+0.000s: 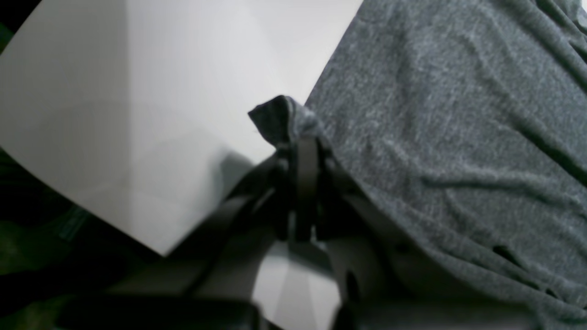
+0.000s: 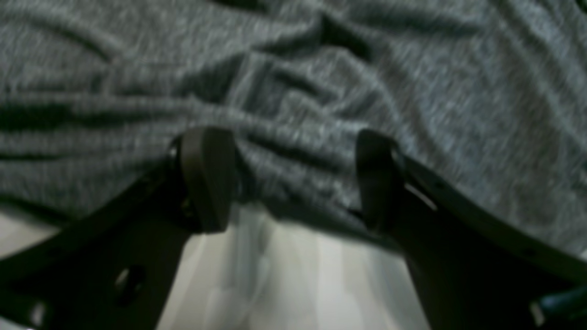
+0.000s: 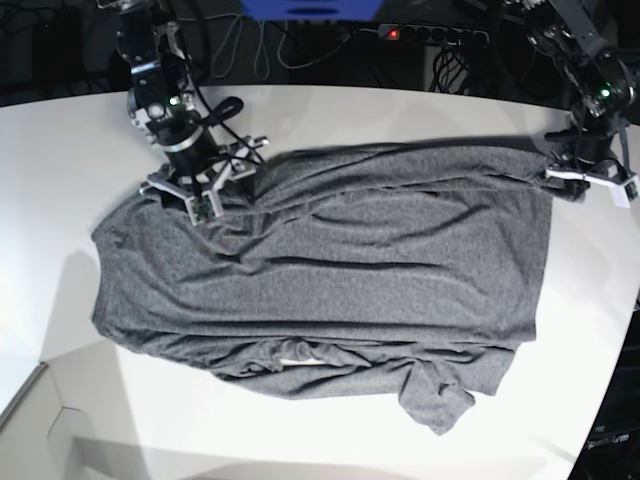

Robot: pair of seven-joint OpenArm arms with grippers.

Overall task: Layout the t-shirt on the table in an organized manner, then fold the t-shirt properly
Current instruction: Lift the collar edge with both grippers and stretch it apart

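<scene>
The dark grey t-shirt (image 3: 330, 270) lies spread across the white table (image 3: 330, 110), wrinkled, with a sleeve bunched along its near edge. My left gripper (image 1: 305, 146) is shut on a corner of the t-shirt (image 1: 435, 114) beside bare table (image 1: 114, 114); in the base view this gripper (image 3: 552, 172) sits at the shirt's far right corner. My right gripper (image 2: 291, 183) stands open, its fingers (image 2: 206, 178) hovering over the rumpled edge of the t-shirt (image 2: 412, 82) above the table (image 2: 284, 284). In the base view the right gripper (image 3: 212, 188) is at the shirt's far left part.
A power strip (image 3: 435, 35), cables and a blue object (image 3: 310, 8) sit behind the table's far edge. The table's curved edge (image 3: 625, 340) runs down the right side, close to the shirt. A seam in the surface (image 3: 40, 395) shows at the near left.
</scene>
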